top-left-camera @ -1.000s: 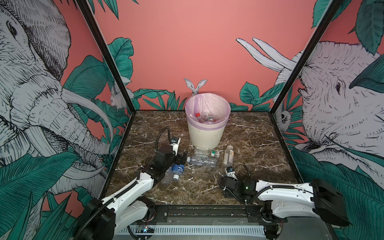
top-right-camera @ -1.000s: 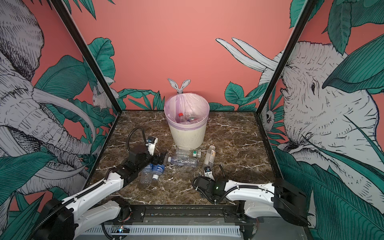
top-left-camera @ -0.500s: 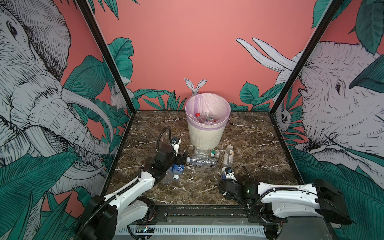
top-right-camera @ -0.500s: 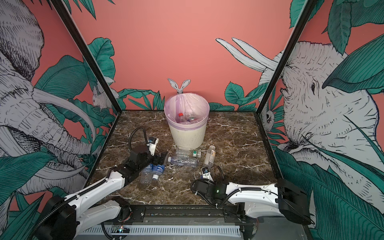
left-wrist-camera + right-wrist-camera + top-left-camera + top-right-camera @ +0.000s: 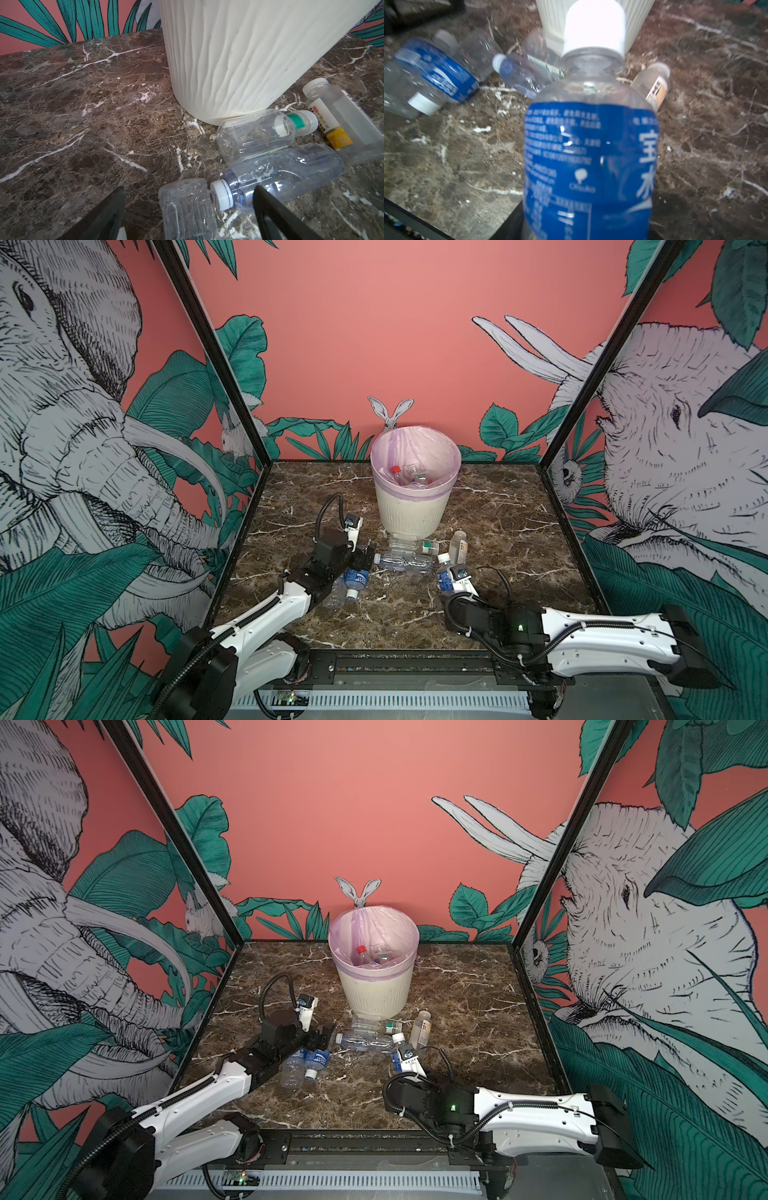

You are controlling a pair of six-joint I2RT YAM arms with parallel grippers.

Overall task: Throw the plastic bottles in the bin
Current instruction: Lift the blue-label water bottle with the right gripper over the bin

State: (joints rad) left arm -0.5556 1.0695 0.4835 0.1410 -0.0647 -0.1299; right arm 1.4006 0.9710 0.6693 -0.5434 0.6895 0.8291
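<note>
The cream ribbed bin (image 5: 413, 510) with its lilac liner stands mid-table in both top views and holds some plastic bottles, one red-capped (image 5: 395, 469). In front of it lie a clear white-capped bottle (image 5: 405, 563), a green-banded one (image 5: 415, 546) and a white-yellow labelled one (image 5: 459, 545). My left gripper (image 5: 368, 558) is open and low. In the left wrist view (image 5: 187, 207) a clear bottle's base (image 5: 185, 209) and the white cap (image 5: 221, 196) lie between its fingers. My right gripper (image 5: 444, 578) is shut on a blue-labelled, white-capped bottle (image 5: 589, 155), whose cap points at the bin.
A blue-labelled bottle (image 5: 357, 578) and a clear one (image 5: 336, 593) lie beside my left arm. Black frame posts and printed walls close the marble table (image 5: 498, 522) on three sides. A black rail (image 5: 395, 659) runs along the front edge.
My right gripper's jaws have narrowed onto the blue-labelled bottle, and that arm has lifted it. The left arm and the lying bottles have not moved.
</note>
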